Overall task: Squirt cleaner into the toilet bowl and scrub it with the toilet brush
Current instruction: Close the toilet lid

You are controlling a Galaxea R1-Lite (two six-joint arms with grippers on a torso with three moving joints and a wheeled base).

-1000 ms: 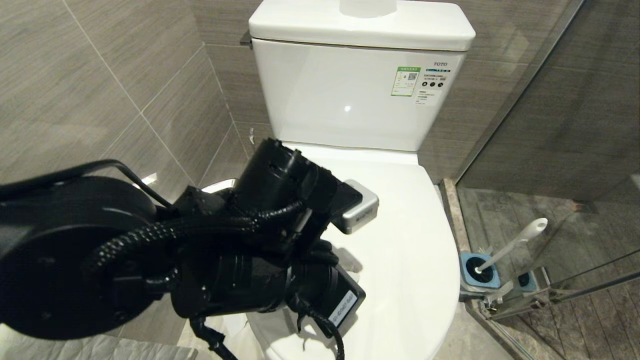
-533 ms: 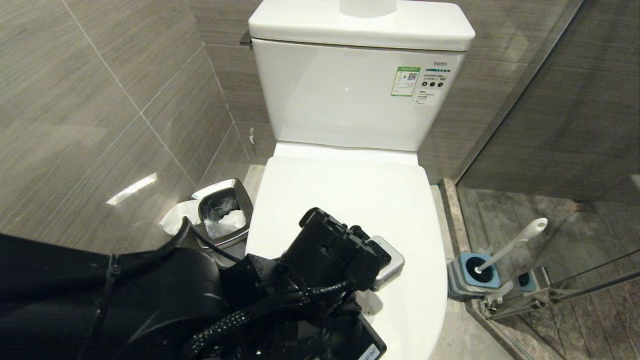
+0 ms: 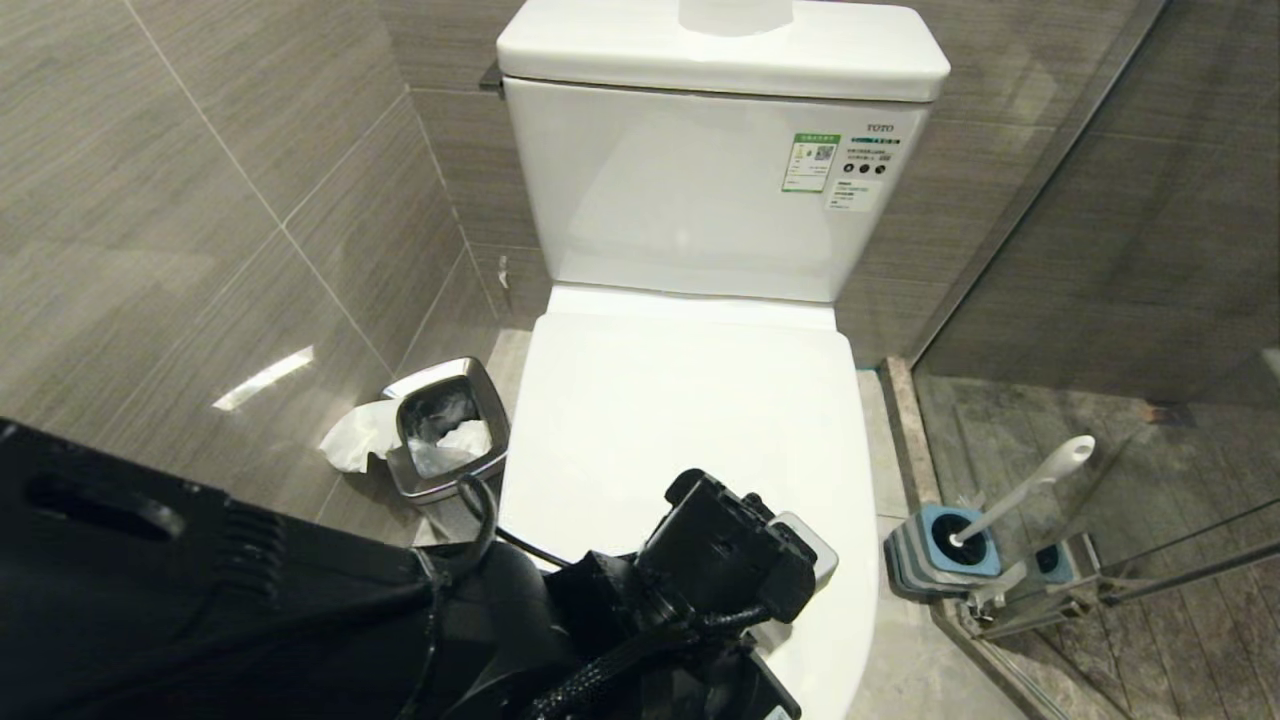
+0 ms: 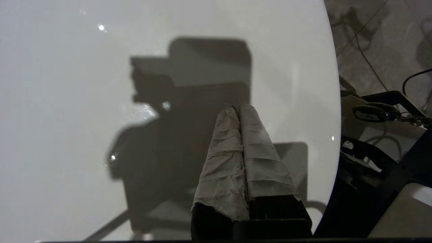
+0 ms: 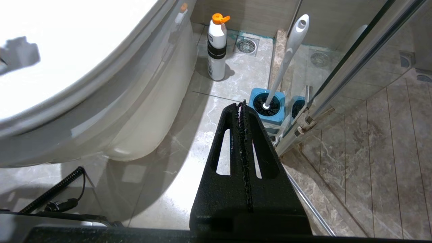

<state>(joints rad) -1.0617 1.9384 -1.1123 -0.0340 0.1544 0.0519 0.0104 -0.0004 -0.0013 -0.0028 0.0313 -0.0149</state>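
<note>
toilet [image 3: 700,200]: lid [image 3: 690,410] down, bowl hidden | left tool [image 4: 240,111]: shut, empty, has dropped back to lid's front edge, lid beneath it | right tool [image 5: 243,104]: shut, empty, parked | brush [image 5: 287,57]: in holder [image 5: 270,113] just ahead of right tool | bottle [image 5: 216,47] beyond | cleaning unstarted

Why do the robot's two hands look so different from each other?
The left hand has fingers wrapped in crinkled pale grey covering; the right hand has bare black fingers with slotted cut-outs. The left hand is poised over the glossy white closed toilet lid; the right hand hangs over the marbled floor, pointing toward the white-handled toilet brush in its blue square holder. Both are shut and empty.
</note>
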